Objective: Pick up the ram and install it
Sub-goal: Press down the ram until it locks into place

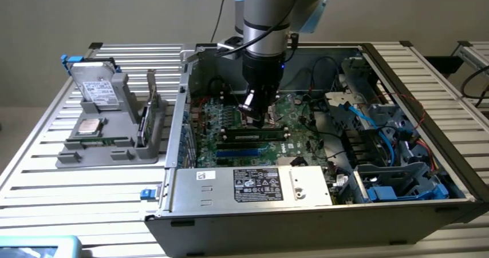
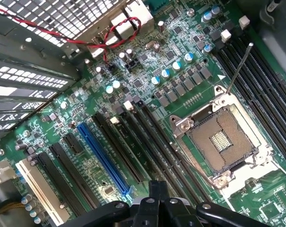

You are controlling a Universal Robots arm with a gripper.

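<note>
Inside the open computer case (image 1: 450, 181), the jaws are closed and empty, the ram (image 1: 255, 136) seated just below them.

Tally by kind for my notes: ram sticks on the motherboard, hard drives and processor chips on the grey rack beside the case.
Ram stick: 1
Hard drive: 1
Processor chip: 1
Total: 3
</note>
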